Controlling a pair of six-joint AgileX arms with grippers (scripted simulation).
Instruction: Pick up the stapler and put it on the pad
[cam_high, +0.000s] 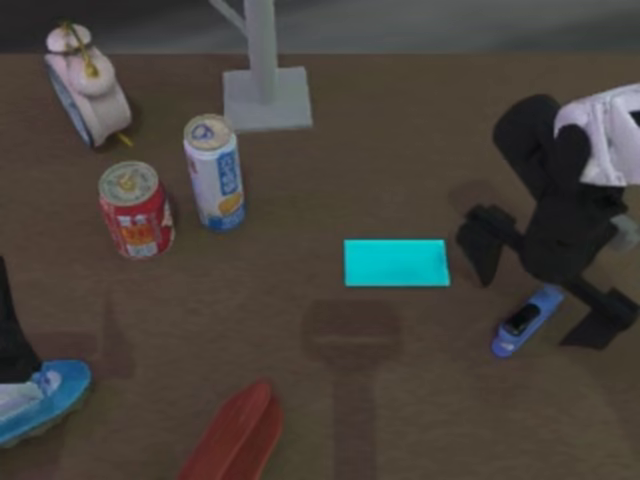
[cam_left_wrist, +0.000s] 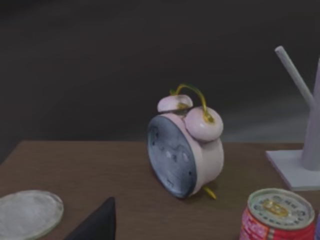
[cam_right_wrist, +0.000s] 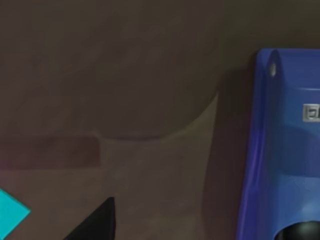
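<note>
At the right side of the bench (cam_high: 330, 150), the stapler (cam_high: 526, 320) lies flat and slantwise, a little to the right of the pad (cam_high: 396, 262) and apart from it. The right gripper (cam_high: 545, 290) hangs directly over the stapler's far end, its fingers spread wide — one dark finger toward the pad, the other beyond the stapler — and holding nothing. In the right wrist view the stapler's blue body (cam_right_wrist: 282, 150) fills one side of the frame, with a corner of the pad (cam_right_wrist: 11, 212) visible well off.

The stapler looks like a small, rigid thing, light enough for a two-finger pinch, though its smooth rounded shell may be slippery. My judgement is that the best hold is across its narrow width near mid-length, just by the black patch on top, so it does not tip nose-down when raised. The fingers are already about square to its long axis.

The left gripper is barely visible in the overhead view; its arm sits parked at the left edge, near the shoe (cam_high: 45, 400), its wrist camera facing the alarm clock (cam_left_wrist: 185, 150) and the red can (cam_left_wrist: 277, 217).
</note>
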